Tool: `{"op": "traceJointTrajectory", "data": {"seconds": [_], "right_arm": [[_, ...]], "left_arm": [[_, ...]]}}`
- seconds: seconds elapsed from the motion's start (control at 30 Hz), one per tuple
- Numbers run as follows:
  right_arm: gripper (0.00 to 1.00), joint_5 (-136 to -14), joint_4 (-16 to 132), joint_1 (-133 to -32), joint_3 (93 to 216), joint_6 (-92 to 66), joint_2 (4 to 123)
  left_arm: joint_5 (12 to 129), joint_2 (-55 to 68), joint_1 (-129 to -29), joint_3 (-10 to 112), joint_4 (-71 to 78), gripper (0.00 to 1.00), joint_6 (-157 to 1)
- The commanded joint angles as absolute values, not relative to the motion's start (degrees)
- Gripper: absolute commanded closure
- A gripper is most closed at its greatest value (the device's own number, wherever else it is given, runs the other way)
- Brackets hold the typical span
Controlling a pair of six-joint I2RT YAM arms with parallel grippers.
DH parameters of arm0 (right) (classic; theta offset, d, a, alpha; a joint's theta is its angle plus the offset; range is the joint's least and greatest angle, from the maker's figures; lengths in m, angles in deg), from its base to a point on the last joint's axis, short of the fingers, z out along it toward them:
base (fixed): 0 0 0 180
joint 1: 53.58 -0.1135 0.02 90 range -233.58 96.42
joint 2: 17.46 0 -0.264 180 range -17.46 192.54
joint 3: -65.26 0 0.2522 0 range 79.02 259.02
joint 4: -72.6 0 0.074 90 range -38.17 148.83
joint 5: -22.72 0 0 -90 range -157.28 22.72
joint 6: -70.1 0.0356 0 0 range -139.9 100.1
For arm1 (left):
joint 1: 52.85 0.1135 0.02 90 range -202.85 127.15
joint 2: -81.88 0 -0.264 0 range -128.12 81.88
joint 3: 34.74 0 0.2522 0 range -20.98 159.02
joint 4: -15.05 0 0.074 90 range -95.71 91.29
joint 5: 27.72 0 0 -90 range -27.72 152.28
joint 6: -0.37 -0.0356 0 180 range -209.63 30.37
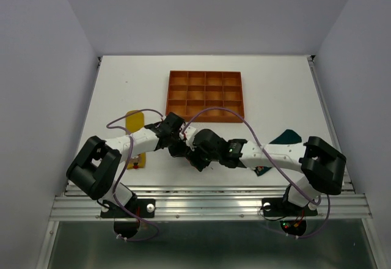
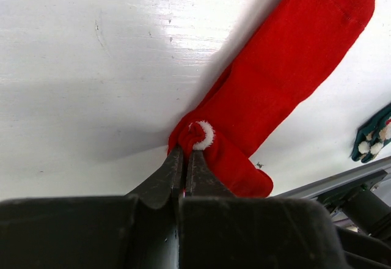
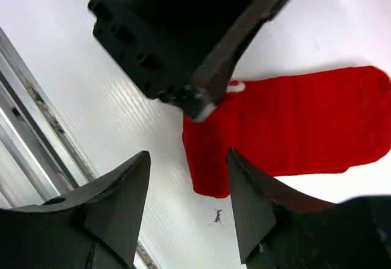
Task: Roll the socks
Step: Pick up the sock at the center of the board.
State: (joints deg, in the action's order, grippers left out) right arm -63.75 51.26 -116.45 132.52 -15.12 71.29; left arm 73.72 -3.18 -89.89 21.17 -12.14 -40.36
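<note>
The red sock (image 2: 287, 73) lies flat on the white table, stretched away from my left gripper (image 2: 186, 150). That gripper is shut on the sock's near edge, by a small white pom-pom, and the fabric bunches at the pinch. In the right wrist view the red sock (image 3: 299, 122) spreads to the right. My right gripper (image 3: 188, 156) hovers open over its near corner with nothing between its fingers, just above the left gripper's fingertips (image 3: 201, 101). In the top view both grippers meet mid-table, the right gripper above the left gripper, and they cover the red sock.
A yellow sock (image 1: 134, 121) lies at the left, partly under the left arm. A dark teal sock (image 1: 286, 137) lies at the right under the right arm, and the teal sock (image 2: 371, 136) also shows by the metal rail. The orange-brown compartmented tray (image 1: 204, 96) stands behind the grippers.
</note>
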Motion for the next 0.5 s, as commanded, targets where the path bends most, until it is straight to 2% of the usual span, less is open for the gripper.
{"op": "traceJointTrajectory", "data": {"seconds": [0.0,0.2,0.47], "right_arm": [[0.42,-57.5,49.8,-119.1,133.7,-18.2,73.6],[0.44,-51.1,48.8,-122.4,134.6,-19.1,75.2],[0.45,-49.3,47.8,-124.2,135.2,-20.7,77.8]], "left_arm": [[70.0,-3.8,-90.2,20.5,-18.1,1.0,-41.0],[70.3,-4.2,-90.5,20.6,-17.9,1.0,-40.9],[70.3,-4.8,-90.6,20.7,-18.0,1.0,-40.9]]}}
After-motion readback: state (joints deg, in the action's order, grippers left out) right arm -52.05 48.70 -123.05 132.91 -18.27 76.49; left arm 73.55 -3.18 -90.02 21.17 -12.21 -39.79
